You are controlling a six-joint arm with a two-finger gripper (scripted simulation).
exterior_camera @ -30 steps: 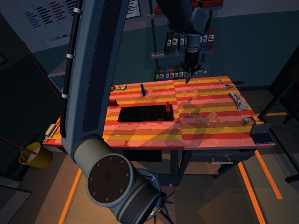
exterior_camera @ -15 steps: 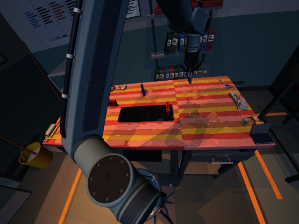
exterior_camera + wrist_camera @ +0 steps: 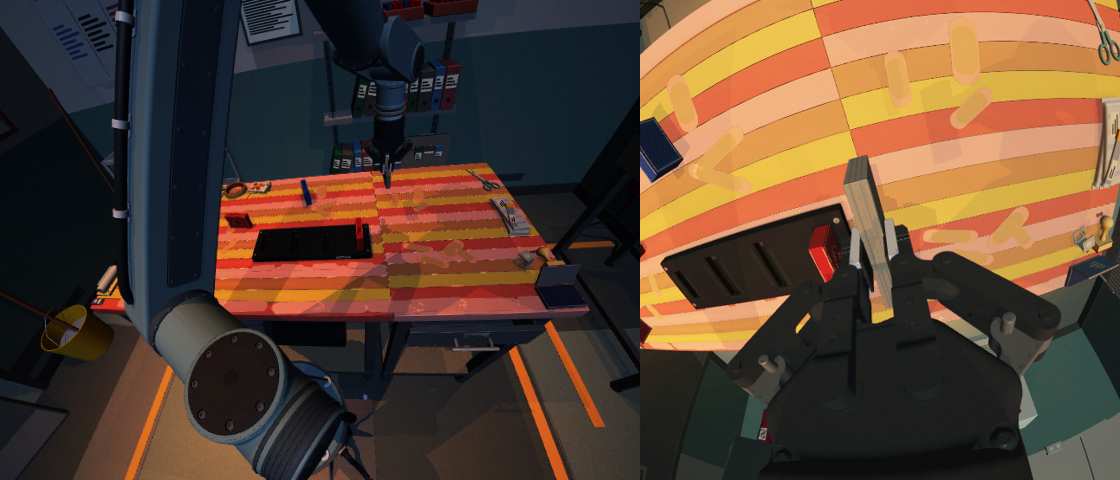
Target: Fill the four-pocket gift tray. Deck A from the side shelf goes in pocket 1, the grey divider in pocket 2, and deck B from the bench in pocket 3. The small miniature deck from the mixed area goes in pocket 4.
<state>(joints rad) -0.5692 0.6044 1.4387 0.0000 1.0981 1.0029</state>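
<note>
The grey divider [image 3: 866,219], a thin grey slab, is clamped between the fingers of my gripper [image 3: 873,250] and hangs edge-down above the far middle of the bench [image 3: 386,178]. The black four-pocket tray [image 3: 313,243] lies left of centre on the bench, in front of and to the left of my gripper. A red deck [image 3: 359,231] stands in the tray's rightmost pocket, and the other three pockets are empty slots. A blue deck [image 3: 306,191] stands on the bench behind the tray. A small red deck [image 3: 238,220] lies to the left of the tray.
The bench's far edge runs just behind my gripper, with a shelf of binders [image 3: 413,93] beyond it. Scissors [image 3: 483,179], a stack of papers [image 3: 512,215], a stamp [image 3: 544,254] and an ink pad [image 3: 558,289] sit along the right side. A tape roll [image 3: 235,189] lies at far left.
</note>
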